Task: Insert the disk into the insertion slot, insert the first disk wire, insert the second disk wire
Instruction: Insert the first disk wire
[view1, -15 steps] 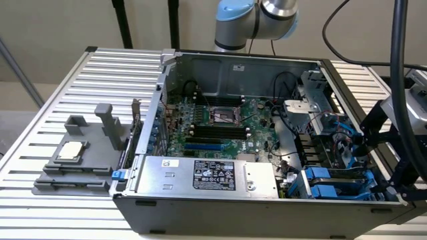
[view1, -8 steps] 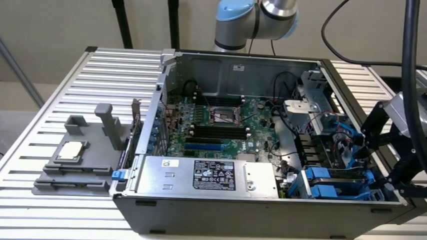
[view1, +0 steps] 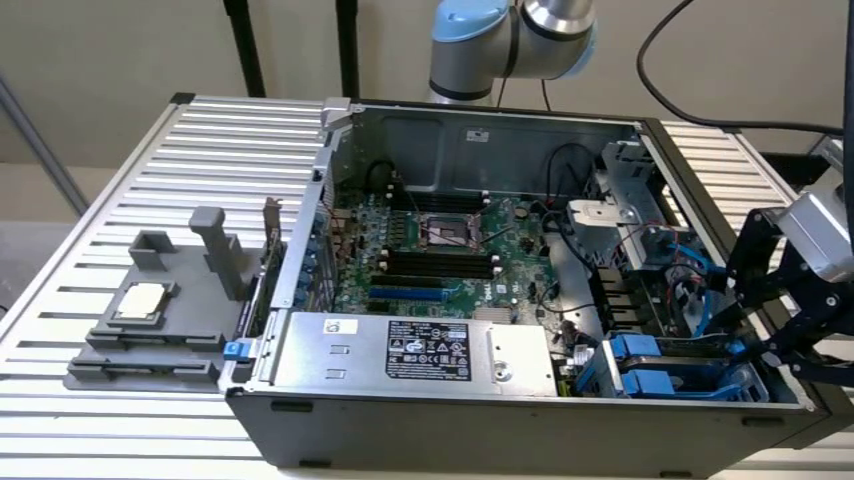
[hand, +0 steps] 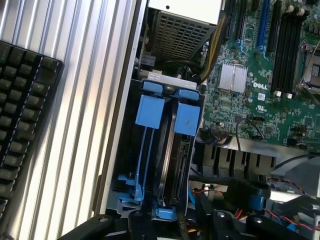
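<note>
Going across the computer case (view1: 534, 430) from the exterior view's left, the big silver box (view1: 414, 350) and the circuit board (view1: 441, 250) lay apart from the work. In the case's corner at the exterior view's right, the disk (hand: 178, 170) appeared to sit on edge in the slot (hand: 142, 150), beside an empty pair of blue rails. The end effector (view1: 774, 340) hung just over that corner; we could not tell whether it was released or clenched. We judged that a tilted disk could jam on the rails, and that the loose wires (view1: 674, 255) nearby could snag. How deep the disk sat was hidden, as were its connectors.
</note>
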